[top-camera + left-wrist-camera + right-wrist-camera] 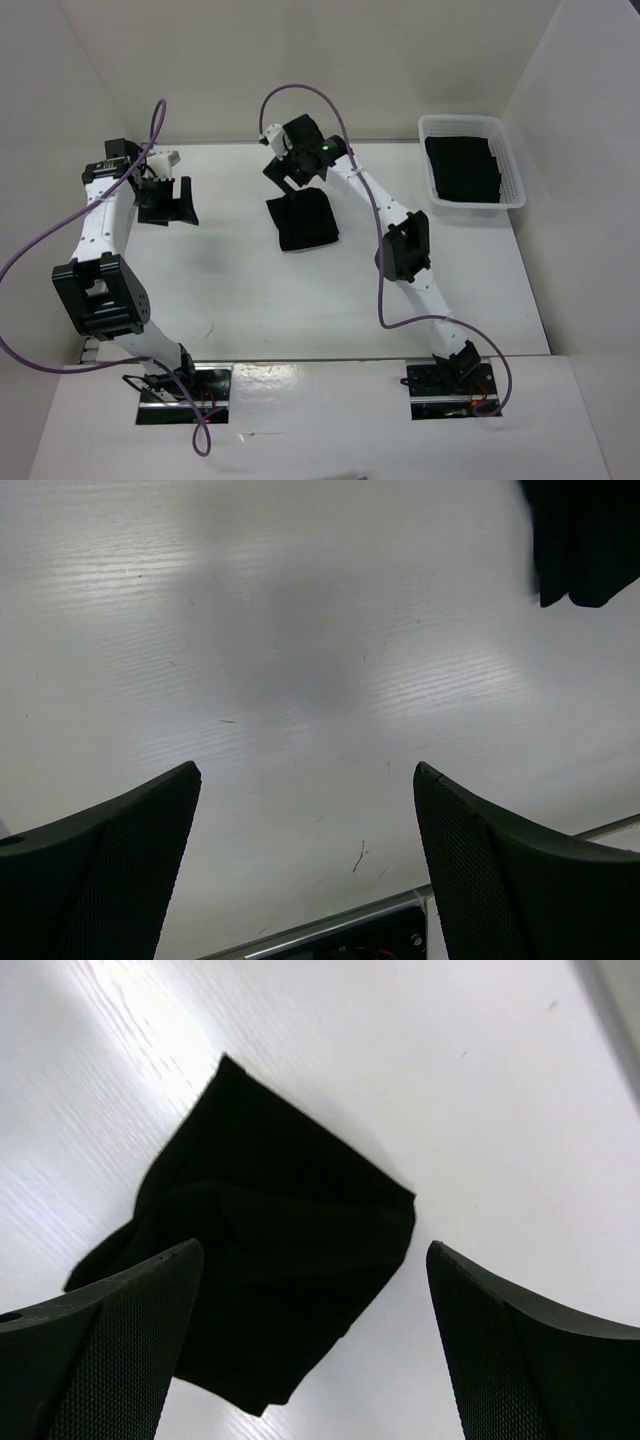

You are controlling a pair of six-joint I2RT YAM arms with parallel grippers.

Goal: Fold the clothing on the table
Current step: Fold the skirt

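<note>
The right claw (312,1250) stands wide and empty, hanging just above the clothing (280,1230), with its two fingers spread to either side of the cloth and touching none of it. The left claw (306,770) is equally wide and empty over bare table (250,300), well to the left of the clothing.

The clothing lies near the middle of the table as a small, layered, roughly square packet. One corner is crisp, but the opposite side looks looser, with an uneven edge poking out. By that look the folding is mostly done, and at most a tidying press or one more fold is left.

The right arm stretches forward from its base, elbow bent, its wrist tipped down over the clothing's far edge. The left arm rises to a high elbow, then reaches forward and down. To the far right of the clothing sits a white basket (432,170) holding dark folded pieces.
</note>
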